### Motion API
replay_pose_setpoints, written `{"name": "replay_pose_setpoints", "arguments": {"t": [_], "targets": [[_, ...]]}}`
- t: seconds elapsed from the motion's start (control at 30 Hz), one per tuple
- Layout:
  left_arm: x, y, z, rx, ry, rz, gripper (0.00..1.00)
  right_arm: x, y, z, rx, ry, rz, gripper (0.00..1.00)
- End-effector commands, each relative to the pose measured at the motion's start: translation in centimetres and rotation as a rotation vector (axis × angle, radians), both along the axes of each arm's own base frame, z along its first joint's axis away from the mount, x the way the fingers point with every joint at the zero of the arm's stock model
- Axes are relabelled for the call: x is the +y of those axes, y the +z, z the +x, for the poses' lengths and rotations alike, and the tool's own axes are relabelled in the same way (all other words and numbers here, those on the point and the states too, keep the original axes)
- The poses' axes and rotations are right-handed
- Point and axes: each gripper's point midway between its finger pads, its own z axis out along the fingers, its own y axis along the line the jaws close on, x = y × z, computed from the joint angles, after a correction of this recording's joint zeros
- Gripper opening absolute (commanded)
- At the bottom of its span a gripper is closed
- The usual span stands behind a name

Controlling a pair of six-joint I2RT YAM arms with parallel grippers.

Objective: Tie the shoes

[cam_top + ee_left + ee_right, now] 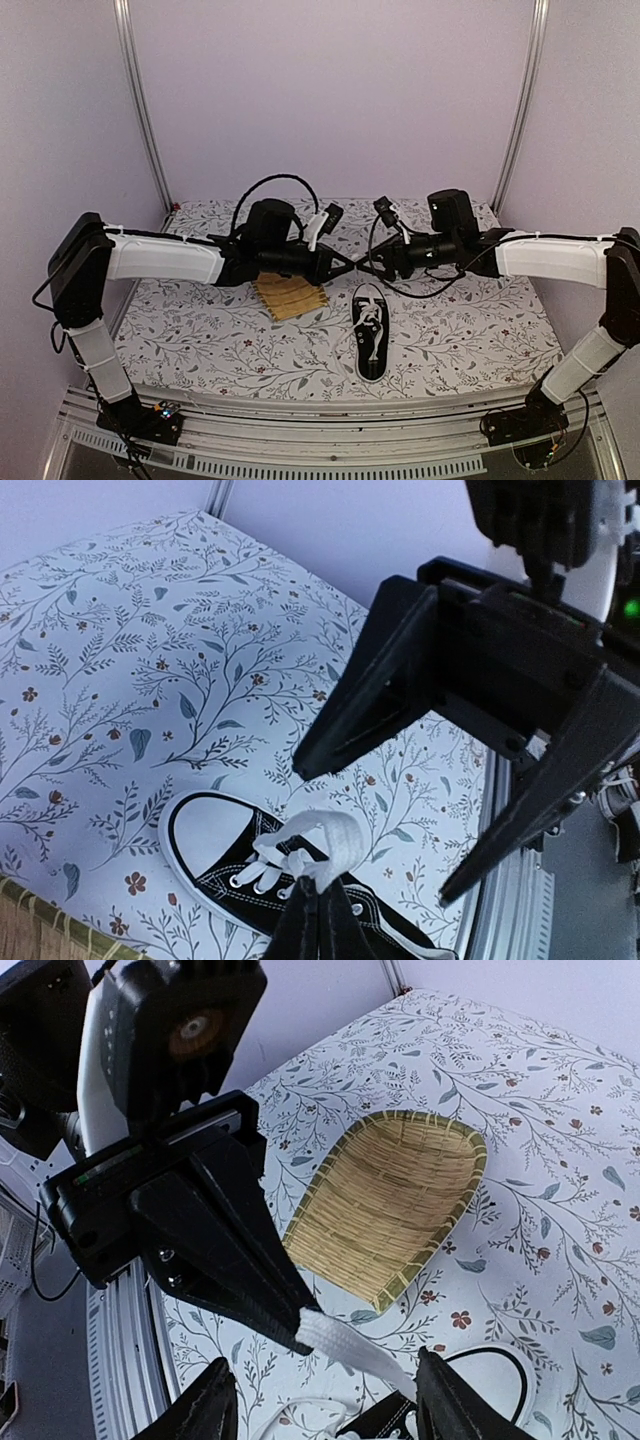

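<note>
The black sneaker [369, 340] with white laces lies on the floral tablecloth, right of centre. My left gripper [350, 263] hangs above it and is shut on a loop of white lace [335, 842], lifted off the shoe [215, 865]. My right gripper [368, 266] faces the left one tip to tip, open and empty, its jaws spread either side of the held lace [355, 1348]. In the right wrist view my right gripper [325, 1385] shows only its two tips at the bottom, with the left gripper's shut fingers [250, 1270] between them.
A yellow woven tray [290, 296] lies on the cloth just left of the shoe, under the left arm; it also shows in the right wrist view [395, 1200]. Purple walls and metal posts enclose the table. A metal rail [330, 440] runs along the near edge.
</note>
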Motion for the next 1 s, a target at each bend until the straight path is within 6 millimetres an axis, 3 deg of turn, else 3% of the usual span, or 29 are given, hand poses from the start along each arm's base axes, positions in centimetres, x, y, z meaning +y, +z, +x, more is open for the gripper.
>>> {"name": "replay_pose_setpoints", "arguments": {"t": [0.0,0.33,0.47,0.57,0.6,0.67,0.73,0.87,0.97], "targets": [[-0.9,0.6,0.3,-0.029,-0.024,-0.015,0.00,1.0,2.0,1.5,-0.086,0.061,0.060,0.60],[-1.0,0.6,0.5,-0.032,-0.014,-0.012,0.00,2.5,1.0,0.1,-0.014,0.219,0.110,0.34],[-0.9,0.6,0.6,-0.031,-0.008,-0.012,0.00,2.4,0.3,0.3,-0.002,0.207,0.096,0.05],[-0.8,0.3,0.4,-0.025,-0.007,-0.008,0.00,1.9,0.1,0.9,-0.020,0.147,0.075,0.02],[-0.7,0.1,0.4,-0.019,-0.004,-0.005,0.05,1.5,0.2,1.2,-0.029,0.116,0.073,0.02],[-0.3,-0.9,0.2,-0.005,0.008,0.009,0.29,0.6,0.8,1.5,-0.050,0.062,0.076,0.02],[0.2,-2.4,-0.1,0.012,0.017,0.033,0.42,-0.4,1.4,1.7,-0.059,0.010,0.084,0.02],[0.8,-6.3,-1.5,0.064,0.003,0.098,0.48,-1.9,1.6,1.3,-0.056,-0.056,0.085,0.02],[0.2,-8.1,-3.0,0.084,-0.041,0.124,0.51,-2.5,1.4,0.9,-0.043,-0.083,0.084,0.02]]}}
